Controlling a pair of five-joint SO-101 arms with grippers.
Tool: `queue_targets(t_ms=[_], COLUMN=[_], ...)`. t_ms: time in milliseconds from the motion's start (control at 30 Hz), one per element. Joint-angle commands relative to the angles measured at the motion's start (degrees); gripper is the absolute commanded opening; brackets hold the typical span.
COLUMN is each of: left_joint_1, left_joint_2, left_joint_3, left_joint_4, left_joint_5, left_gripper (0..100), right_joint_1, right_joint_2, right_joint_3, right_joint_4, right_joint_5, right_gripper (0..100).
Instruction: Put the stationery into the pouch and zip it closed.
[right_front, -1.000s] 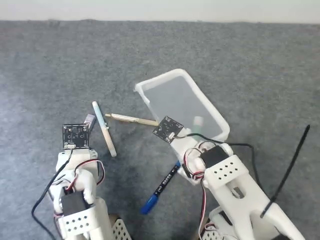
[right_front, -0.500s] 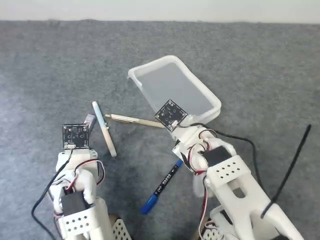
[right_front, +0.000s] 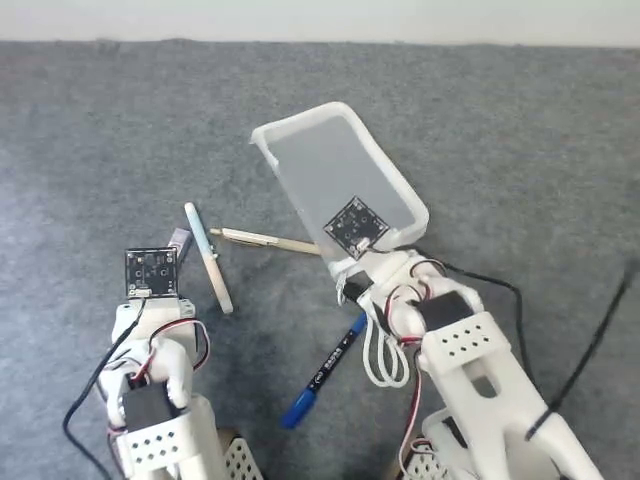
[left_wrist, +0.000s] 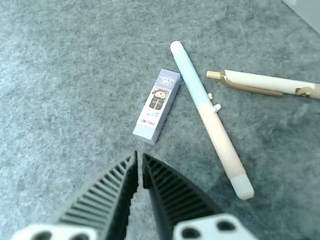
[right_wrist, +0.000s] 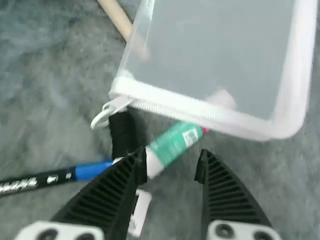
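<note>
**Green tube at pouch mouth, R jaws spread**

R gripper: jaws spread either side of green tube. The tube's white end touches one finger, not pinched. Tube's long axis runs from jaws under zip edge of pouch; far end looks beneath it. R arm nearer, so prob. a push along that axis.

Pouch is clear soft plastic w/ white zip and ring pull.

L gripper: jaws pressed together, near eraser (small flat box). Pastel pen & cream pen, both slim and smooth, lie beside it.
</note>
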Motion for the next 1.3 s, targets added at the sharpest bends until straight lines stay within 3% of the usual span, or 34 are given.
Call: queue_targets(t_ms=[0, 167, 333, 767, 967, 1267], left_joint_1=[-0.1, -0.1, -0.1, -0.1, -0.1, -0.1], left_joint_2=[0.1, 0.1, 0.1, 0.1, 0.1, 0.1], left_joint_3=[-0.9, -0.9, -0.9, -0.9, -0.9, -0.9], left_joint_4=[-1.6, -1.6, -1.6, -1.6, -1.5, -1.5], left_joint_5=[-0.5, -0.5, -0.5, -0.5, -0.5, -0.5], left_gripper=[1, 1, 1, 1, 1, 1], right_joint_1=[-0.6, -8.7, -12.1, -11.6, -7.4, -7.0], right_joint_2=[-2.9, -0.9, 4.6, 26.9, 32.8, 39.7], right_joint_3=[-7.0, -7.6, -8.1, -20.0, -23.5, -24.1], right_joint_4=[8.0, 11.9, 8.0, 4.6, 4.3, 3.2], right_joint_5=[-0.4, -0.5, -1.4, -3.3, -3.1, -2.9], right_gripper=[16.5, 16.5, 16.5, 16.5, 16.4, 16.2])
